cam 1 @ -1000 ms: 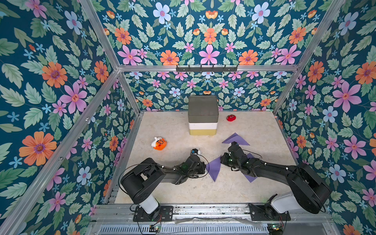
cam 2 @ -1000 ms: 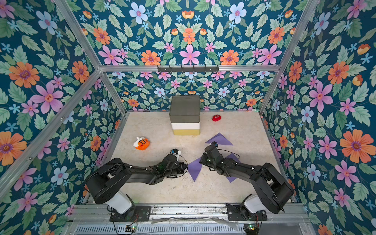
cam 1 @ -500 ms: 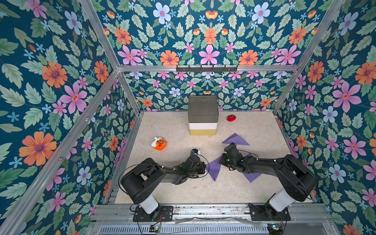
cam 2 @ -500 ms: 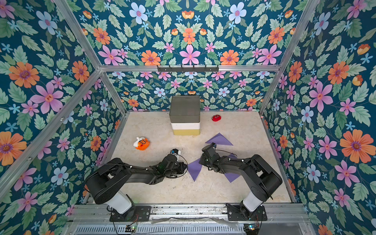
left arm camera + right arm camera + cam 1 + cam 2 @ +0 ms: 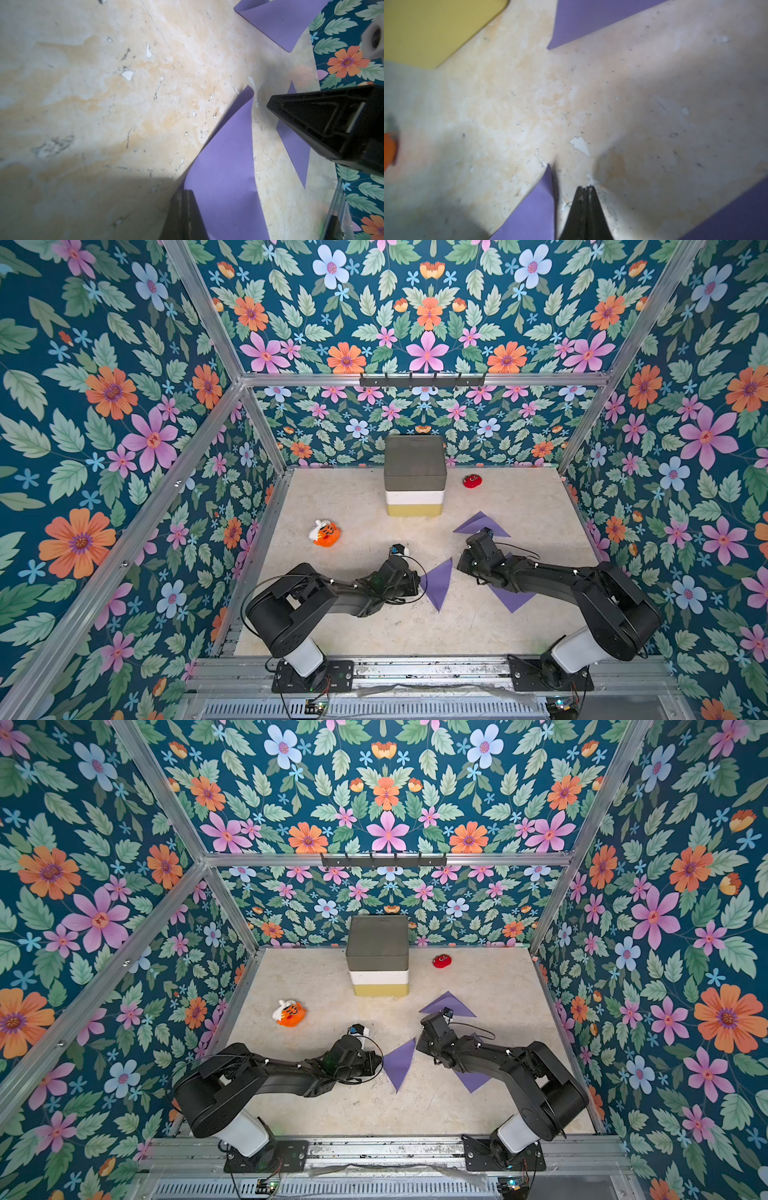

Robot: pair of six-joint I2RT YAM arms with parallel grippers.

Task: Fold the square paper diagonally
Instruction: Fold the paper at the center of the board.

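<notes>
- A purple paper triangle (image 5: 436,584), folded flat, is seen on the mottled beige surface (image 5: 374,506) between the two hands.
- The left hand (image 5: 185,194) is shown with its fingers together, the tip at that triangle's edge; whether paper is pinched cannot be told.
- The right hand (image 5: 586,190) is closed on nothing, its tip set on bare surface just beside the triangle's pointed corner.
- A second purple triangle (image 5: 482,524) is found farther back, and a third purple triangle (image 5: 513,599) is partly covered by the right arm.

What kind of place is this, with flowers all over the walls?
Probably a robot test booth: two black jointed robot arms bolted to a metal rail, silver aluminium frame bars holding flower-printed wall panels, and folded purple paper triangles laid out on a worn beige tabletop.
</notes>
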